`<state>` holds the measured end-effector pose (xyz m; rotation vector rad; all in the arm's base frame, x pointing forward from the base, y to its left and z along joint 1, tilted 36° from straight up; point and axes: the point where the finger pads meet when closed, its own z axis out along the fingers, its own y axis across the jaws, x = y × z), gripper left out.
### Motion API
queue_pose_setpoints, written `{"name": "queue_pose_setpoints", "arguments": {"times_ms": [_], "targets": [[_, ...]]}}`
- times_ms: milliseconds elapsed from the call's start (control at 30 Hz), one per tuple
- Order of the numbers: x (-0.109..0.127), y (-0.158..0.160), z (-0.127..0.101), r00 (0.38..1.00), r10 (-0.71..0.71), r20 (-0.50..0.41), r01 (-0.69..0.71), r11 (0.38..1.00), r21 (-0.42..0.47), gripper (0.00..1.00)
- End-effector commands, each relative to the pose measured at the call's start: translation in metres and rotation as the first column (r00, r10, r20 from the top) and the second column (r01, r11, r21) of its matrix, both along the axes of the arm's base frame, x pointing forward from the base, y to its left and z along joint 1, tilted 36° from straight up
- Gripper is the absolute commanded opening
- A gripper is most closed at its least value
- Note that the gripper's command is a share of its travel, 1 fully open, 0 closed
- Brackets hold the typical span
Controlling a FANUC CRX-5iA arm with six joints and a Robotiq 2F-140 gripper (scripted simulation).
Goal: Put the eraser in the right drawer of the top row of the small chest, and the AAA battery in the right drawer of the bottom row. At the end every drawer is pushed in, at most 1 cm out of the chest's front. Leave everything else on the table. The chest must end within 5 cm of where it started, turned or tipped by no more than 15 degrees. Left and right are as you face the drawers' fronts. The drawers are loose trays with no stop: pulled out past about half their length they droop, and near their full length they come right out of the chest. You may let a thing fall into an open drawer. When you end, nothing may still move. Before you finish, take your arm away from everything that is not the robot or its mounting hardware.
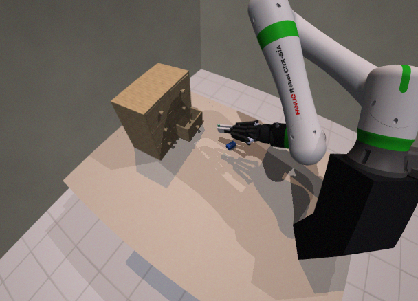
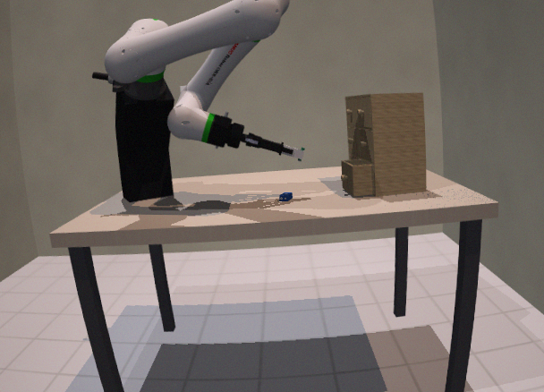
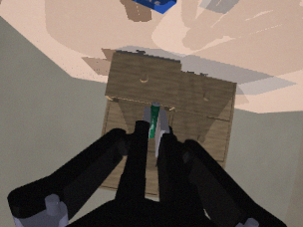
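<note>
My gripper [image 1: 225, 128] [image 2: 297, 153] [image 3: 152, 118] is shut on the green AAA battery [image 1: 218, 125] [image 2: 302, 149] [image 3: 153, 119], whose ends stick out past the pale fingertips, near upright. It is in the air in front of the chest [image 1: 132, 125] [image 2: 398, 140] [image 3: 216, 136], pointing at its front, higher than the open drawer. The right drawer of the bottom row [image 1: 192, 132] [image 2: 363, 178] [image 3: 142, 65] is pulled out, level; I cannot see anything in it. The other drawers look pushed in. The eraser cannot be told for certain.
A small blue block [image 1: 231, 145] [image 2: 285, 196] [image 3: 160, 4] with white marks lies on the table [image 1: 148, 211] [image 2: 268, 227], below the gripper and in front of the chest. Knobs stand out from the drawer fronts. The chest stands upright.
</note>
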<state>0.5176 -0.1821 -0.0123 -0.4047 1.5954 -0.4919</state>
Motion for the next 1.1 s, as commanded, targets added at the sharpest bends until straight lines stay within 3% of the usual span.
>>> {"name": "queue_pose_setpoints", "arguments": {"times_ms": [0,567,1067], "targets": [[0.001,0.000,0.000,1.000,0.013,0.009,-0.013,1.000,-0.003,0.03],[0.004,0.000,0.000,1.000,0.013,0.009,-0.013,1.000,-0.003,0.03],[0.026,0.003,0.006,1.000,0.013,0.009,-0.013,1.000,-0.003,0.03]]}}
